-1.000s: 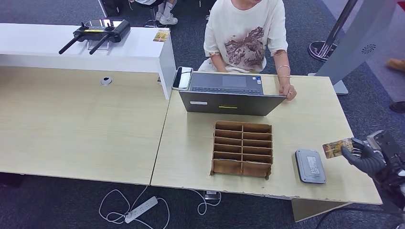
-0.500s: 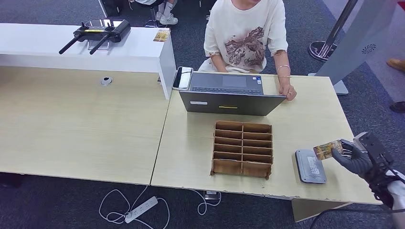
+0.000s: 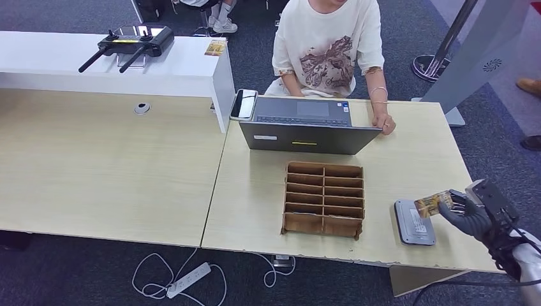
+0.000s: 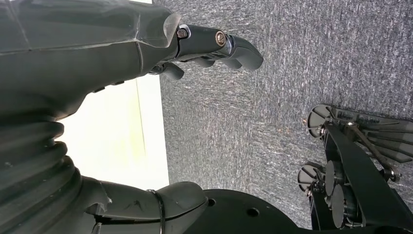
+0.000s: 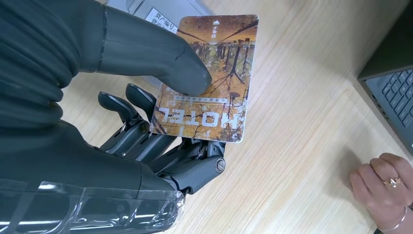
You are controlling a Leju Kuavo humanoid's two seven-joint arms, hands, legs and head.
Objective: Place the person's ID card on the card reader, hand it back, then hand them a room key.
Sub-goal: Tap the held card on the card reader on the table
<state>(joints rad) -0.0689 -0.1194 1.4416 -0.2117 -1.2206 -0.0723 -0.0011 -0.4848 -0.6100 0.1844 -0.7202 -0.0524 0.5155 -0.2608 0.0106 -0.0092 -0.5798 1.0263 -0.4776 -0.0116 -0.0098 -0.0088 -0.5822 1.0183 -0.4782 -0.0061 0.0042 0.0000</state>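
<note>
Right hand (image 3: pixel 469 213) nearer card reader (image 3: pixel 414 222), fingers grasping card (image 3: pixel 433 204); wooden organizer (image 3: pixel 324 199) compartments seemingly empty.

On the table (image 3: pixel 255 191), the laptop (image 3: pixel 305 127) stood behind the divided tray (image 3: pixel 324 199); the card reader (image 3: pixel 413 222) lay right of it.

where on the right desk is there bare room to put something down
Free: the pale wood strip between the brown slotted wooden organiser and the desk's left edge, and the patch between the organiser, the grey laptop and the far right edge. Crowded: around the grey card reader, where the right hand holds the hotel-printed card.
</note>
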